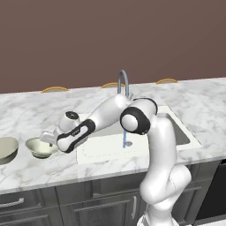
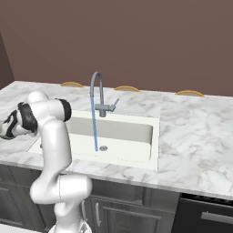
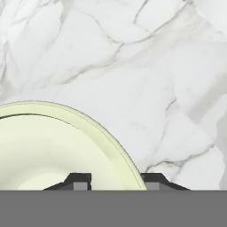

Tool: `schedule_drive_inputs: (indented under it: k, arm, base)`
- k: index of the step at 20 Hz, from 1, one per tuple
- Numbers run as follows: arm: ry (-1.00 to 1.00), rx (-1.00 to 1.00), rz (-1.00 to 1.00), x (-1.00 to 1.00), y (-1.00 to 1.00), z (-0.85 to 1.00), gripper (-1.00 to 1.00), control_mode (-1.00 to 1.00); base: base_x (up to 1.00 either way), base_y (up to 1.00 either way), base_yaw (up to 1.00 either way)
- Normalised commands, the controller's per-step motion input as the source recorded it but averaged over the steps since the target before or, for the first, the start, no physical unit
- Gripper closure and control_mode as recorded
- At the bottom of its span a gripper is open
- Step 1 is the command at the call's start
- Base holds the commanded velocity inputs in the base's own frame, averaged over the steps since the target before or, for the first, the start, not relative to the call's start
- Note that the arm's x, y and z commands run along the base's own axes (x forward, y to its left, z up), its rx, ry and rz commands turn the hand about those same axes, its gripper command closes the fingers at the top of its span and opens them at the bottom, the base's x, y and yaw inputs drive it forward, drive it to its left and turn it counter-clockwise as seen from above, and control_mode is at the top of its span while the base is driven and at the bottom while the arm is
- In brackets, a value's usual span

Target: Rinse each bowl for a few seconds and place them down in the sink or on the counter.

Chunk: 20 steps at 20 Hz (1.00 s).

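Observation:
The smaller cream bowl (image 1: 42, 148) stands upright on the counter (image 1: 26, 114), left of the sink (image 1: 178, 132). The larger grey-beige bowl (image 1: 6, 149) sits at the far left edge. My gripper (image 1: 47, 137) is down at the cream bowl's right rim. In the hand view the cream bowl (image 3: 53, 146) curves up from the lower left, and my gripper (image 3: 116, 179) straddles its rim: one fingertip is inside the bowl and one outside. The jaws are partly closed, with a gap still showing beside the rim. Marble counter (image 3: 133, 66) lies beyond the bowl.
Water runs in a thin blue stream (image 1: 124, 139) from the grey gooseneck faucet (image 1: 122, 81) into the basin near the drain (image 2: 103, 148). The sink (image 2: 136, 132) lies just right of the bowl. A brown wall backs the counter, with dark cabinets below.

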Motion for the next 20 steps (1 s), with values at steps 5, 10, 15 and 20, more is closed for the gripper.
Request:
schedule_drive_inputs:
  k: [5, 10, 15, 20]
  arm:
    - [0.0, 0.02, -0.02, 0.0, -0.11, 0.01, 1.0, -1.0]
    - [0.0, 0.04, 0.0, 0.0, -0.52, 0.16, 1.0, -1.0]
    - [-0.01, 0.07, 0.0, -0.09, -0.75, 0.26, 1.0, -1.0]
    - [0.0, 0.09, -0.01, -0.17, -0.84, 0.24, 1.0, -1.0]
  base:
    - [0.0, 0.0, 0.0]
    - [0.0, 0.0, 0.0]
    - [0.0, 0.0, 0.0]
    - [0.0, 0.0, 0.0]
